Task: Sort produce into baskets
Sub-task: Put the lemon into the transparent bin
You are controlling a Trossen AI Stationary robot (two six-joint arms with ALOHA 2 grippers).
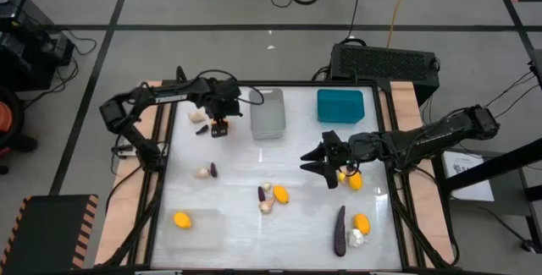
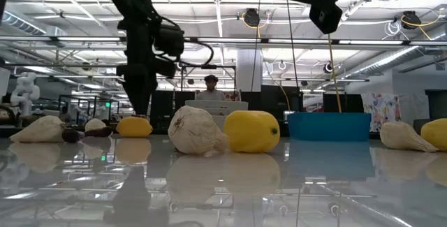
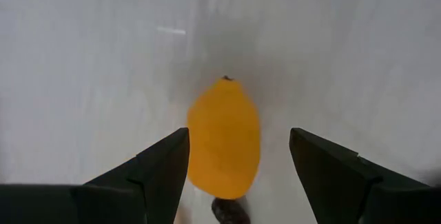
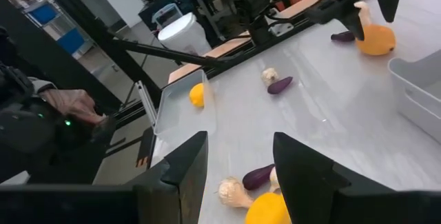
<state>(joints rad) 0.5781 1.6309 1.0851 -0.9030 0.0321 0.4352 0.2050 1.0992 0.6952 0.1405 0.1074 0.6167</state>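
- Overhead, three bins stood on the white surface [image 1: 229, 182]: the teal bin [image 1: 340, 105] and the grey bin [image 1: 268, 112] at the far edge, the clear bin [image 1: 193, 228] at the near left corner.
- The clear bin held one yellow fruit [image 1: 182, 219]; contents of the teal bin could not be read; the grey bin showed nothing inside.
- Yellow/orange fruits counted: five, namely the one in the clear bin, one under the left claw [image 1: 219, 128], one beside the right claw [image 1: 327, 162], one at centre, and one near the long eggplant [image 1: 340, 230].
- Garlic bulbs: about five. Small eggplants: about three.
- Left claw released, its fingers either side of an orange fruit [image 3: 224, 138].
- Right claw released, raised over mid-surface.
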